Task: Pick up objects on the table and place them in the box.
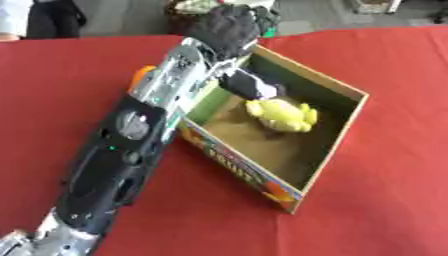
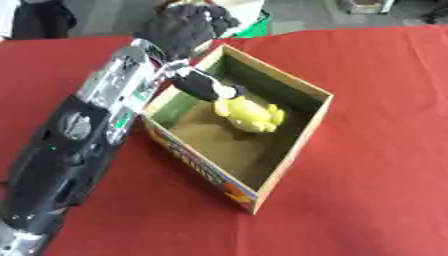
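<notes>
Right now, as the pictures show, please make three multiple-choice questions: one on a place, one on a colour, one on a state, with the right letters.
1. Where does the yellow toy lie?
A. inside the box
B. on the cloth left of the box
C. in the hand

2. What colour is the tablecloth?
A. blue
B. red
C. white

3. How does the left hand stand?
A. flat on the cloth
B. raised by the box's far corner
C. deep inside the box

Answers: 1 A, the toy rests on the box floor; 2 B, red cloth surrounds the box; 3 B, the hand shows above the far corner.
</notes>
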### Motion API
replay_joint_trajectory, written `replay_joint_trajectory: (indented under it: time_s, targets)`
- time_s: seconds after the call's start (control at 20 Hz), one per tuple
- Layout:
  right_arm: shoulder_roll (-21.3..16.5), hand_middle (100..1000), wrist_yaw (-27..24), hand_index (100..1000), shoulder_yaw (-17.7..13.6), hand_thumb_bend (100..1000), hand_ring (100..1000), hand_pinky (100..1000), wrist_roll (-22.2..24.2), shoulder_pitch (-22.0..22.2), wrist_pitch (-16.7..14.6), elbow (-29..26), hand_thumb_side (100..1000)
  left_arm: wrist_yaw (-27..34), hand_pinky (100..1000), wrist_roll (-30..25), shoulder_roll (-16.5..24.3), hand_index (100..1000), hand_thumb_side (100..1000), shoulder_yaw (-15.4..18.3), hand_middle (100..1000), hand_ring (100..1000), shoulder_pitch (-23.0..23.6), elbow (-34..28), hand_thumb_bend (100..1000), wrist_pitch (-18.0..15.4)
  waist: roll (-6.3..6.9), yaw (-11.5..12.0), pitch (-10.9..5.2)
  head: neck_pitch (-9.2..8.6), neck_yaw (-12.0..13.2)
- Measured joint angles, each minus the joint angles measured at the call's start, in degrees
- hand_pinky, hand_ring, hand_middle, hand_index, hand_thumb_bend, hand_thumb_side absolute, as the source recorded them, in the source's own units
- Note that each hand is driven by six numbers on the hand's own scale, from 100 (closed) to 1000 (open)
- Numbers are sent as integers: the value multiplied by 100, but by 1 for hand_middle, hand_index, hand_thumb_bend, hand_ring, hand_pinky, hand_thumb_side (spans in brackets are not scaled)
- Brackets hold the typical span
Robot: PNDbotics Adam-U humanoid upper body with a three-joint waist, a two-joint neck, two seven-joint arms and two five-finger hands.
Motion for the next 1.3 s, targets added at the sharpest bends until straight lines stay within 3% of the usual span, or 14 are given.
replay_joint_trajectory:
  time_s: [0.25, 0.5, 0.55, 0.6, 0.75, 0.95, 1.3]
  targets:
    - [-31, 759, 22, 925, -30, 100, 938, 699, -38, 58, -9, 0, 1000, 387, 801, -284, 600, 1000, 757, 289, 867, 836, 35, 60, 541, 360, -1, 67, -21, 48, -103]
    - [-49, 758, 46, 925, -30, 100, 938, 699, -57, 81, -17, 0, 1000, 744, 776, -346, 979, 1000, 742, 533, 864, 823, 77, 507, 510, 751, -24, 76, -22, 50, -123]
    - [-49, 758, 49, 925, -30, 100, 938, 699, -60, 81, -19, 0, 1000, 815, 781, -331, 1010, 1000, 683, 563, 870, 829, 85, 619, 479, 831, -25, 75, -22, 50, -121]
    - [-49, 758, 51, 925, -30, 100, 938, 699, -62, 81, -22, 0, 1000, 894, 786, -311, 1034, 1000, 738, 585, 876, 834, 89, 730, 526, 910, -25, 72, -22, 50, -112]
    - [-49, 758, 64, 925, -31, 100, 938, 699, -71, 82, -30, 0, 1000, 1143, 812, -229, 1045, 1000, 749, 661, 885, 853, 119, 1092, 598, 1077, -31, 45, -22, 49, -80]
    - [-49, 758, 70, 925, -31, 100, 939, 699, -75, 84, -35, 0, 1000, 1482, 818, -132, 1045, 1000, 760, 733, 876, 854, 128, 1603, 641, 1086, -38, 24, -16, 43, -39]
    - [-48, 756, 95, 925, -31, 100, 940, 699, -75, 82, -35, 0, 1000, 2077, 808, 45, 1045, 1000, 780, 768, 870, 842, 132, 2219, 640, 1015, -37, -14, 48, 37, 18]
